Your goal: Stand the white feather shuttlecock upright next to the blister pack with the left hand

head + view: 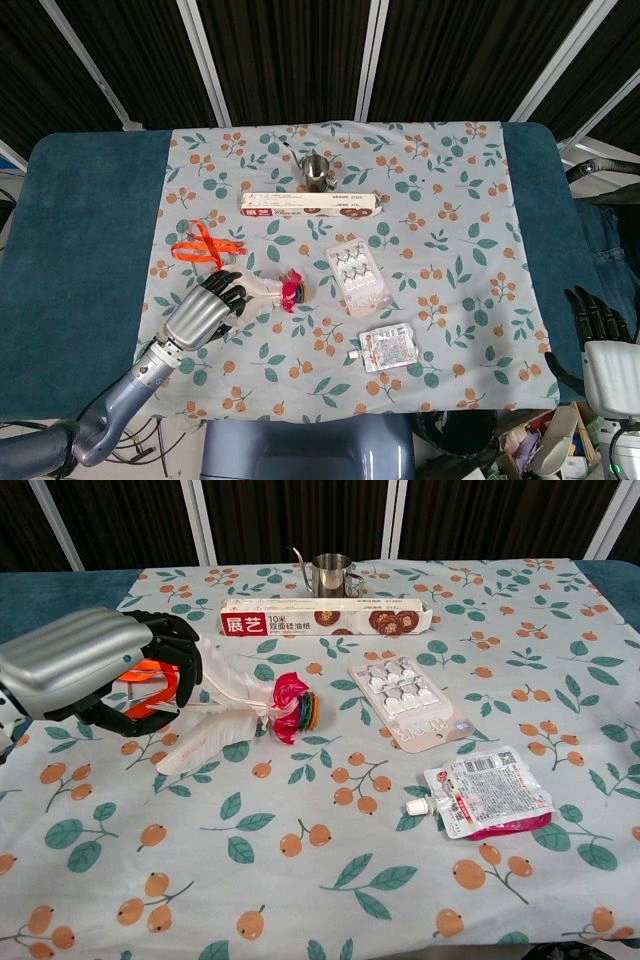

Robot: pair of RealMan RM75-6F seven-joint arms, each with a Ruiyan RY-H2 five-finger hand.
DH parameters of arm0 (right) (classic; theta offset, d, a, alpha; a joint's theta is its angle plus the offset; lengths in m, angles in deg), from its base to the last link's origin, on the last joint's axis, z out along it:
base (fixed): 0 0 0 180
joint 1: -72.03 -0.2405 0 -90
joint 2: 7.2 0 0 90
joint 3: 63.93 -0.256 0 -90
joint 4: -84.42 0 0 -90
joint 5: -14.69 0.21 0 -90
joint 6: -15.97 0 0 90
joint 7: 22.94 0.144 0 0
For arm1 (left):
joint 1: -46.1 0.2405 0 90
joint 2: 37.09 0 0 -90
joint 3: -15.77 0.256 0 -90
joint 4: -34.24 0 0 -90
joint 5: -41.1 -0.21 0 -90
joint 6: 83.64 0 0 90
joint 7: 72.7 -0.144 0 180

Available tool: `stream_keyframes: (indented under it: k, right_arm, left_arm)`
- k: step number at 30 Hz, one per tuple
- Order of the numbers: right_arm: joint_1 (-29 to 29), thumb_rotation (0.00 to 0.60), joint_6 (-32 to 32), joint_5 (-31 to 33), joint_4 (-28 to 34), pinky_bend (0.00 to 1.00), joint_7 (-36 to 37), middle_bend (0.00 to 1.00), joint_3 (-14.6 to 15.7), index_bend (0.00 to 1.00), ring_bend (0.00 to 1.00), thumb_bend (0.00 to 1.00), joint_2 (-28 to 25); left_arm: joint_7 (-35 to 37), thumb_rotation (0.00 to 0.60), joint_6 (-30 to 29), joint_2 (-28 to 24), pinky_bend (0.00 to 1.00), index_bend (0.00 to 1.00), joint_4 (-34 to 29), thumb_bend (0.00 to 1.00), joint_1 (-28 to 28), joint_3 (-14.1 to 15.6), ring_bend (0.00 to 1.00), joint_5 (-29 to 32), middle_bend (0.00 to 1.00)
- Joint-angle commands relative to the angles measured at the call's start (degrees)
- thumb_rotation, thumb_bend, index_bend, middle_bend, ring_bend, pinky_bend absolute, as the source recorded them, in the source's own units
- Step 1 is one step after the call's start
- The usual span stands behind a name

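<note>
On the desk (90,230) my left hand (208,311), fingers apart and empty, sits at the feather end of the white feather shuttlecock (240,720); it lies flat, left of the blister pack (410,700); grasping, standing remain.

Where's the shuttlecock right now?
In the chest view the shuttlecock lies on its side left of centre, feathers by the left hand, its pink end pointing toward the blister pack.

long box (327,616) reads "展艺", "10米".
</note>
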Motion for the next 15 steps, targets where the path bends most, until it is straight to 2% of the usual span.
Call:
stream_keyframes:
  k: [1,15]
  right_arm:
    - [0.0,0.600,0.0,0.0,0.0,0.16,0.0,0.05,0.0,0.06,0.10,0.13,0.0]
    - [-0.1,0.600,0.0,-0.3,-0.1,0.16,-0.2,0.05,0.1,0.06,0.10,0.14,0.0]
  left_arm:
    - [0.0,0.600,0.0,0.0,0.22,0.57,0.0,0.42,0.0,0.0,0.17,0.0,0.38]
    - [-0.4,0.600,-0.3,-0.4,0.21,0.58,-0.4,0.42,0.0,0.1,0.17,0.2,0.37]
